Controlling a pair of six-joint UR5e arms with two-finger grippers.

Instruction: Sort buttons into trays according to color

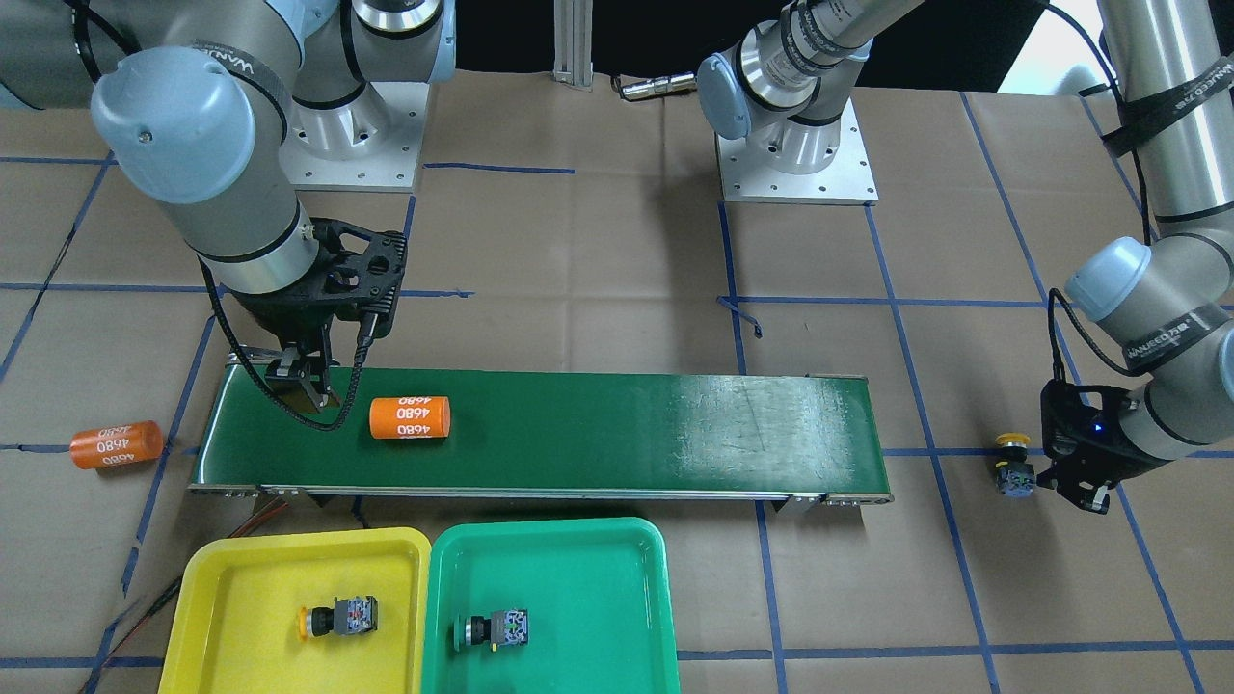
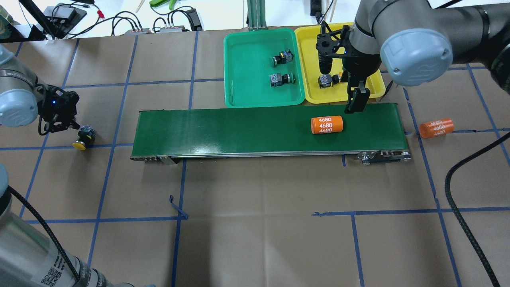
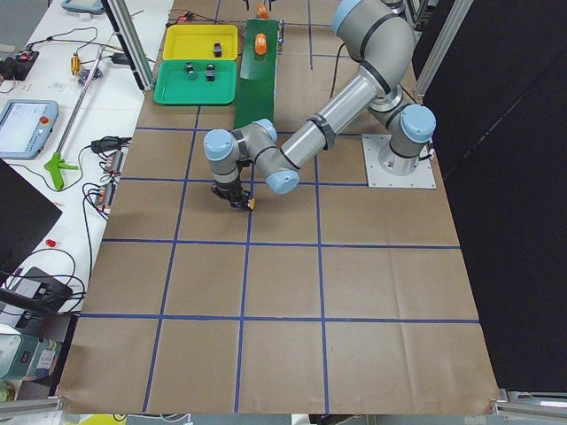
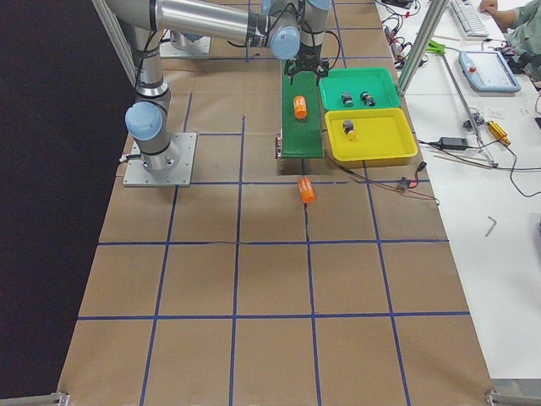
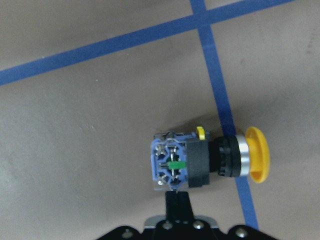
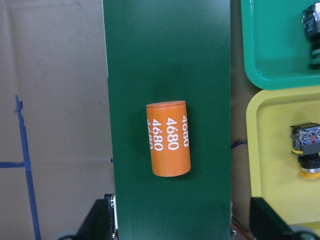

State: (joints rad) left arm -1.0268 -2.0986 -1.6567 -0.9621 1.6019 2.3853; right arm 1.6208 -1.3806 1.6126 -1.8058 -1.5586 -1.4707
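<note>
- The last unsorted piece, a yellow-capped push-button with a blocky black-and-blue switch body, lay on its side on the brown paper table. It rested across a blue tape line, well apart from both trays.
- The left gripper sat just at the button's body. Its jaws looked drawn together into one narrow black tip, holding nothing.
- Judged risk: with the jaws closed, any advance would shove the button rather than take it. The round cap could then let it roll or pivot away.
- A grasp on the cap's curved rim would probably slip, so the squarer body looked the safer hold.
- The right gripper hung over the long dark-green conveyor belt. Its jaws were spread wide and empty, with an orange cylinder marked "4680" lying on the belt just ahead of them.
- That cylinder could be picked by mistake, and if the button were sent along the belt it would block or knock it.
- The shallow yellow plastic tray already held one yellow-capped button.
- The green plastic tray beside it held two green-capped buttons.
- The right arm stood over the belt beside the yellow tray, crowding any drop there.
- A second orange cylinder lay on the table beyond the belt's end, out of the way.
</note>
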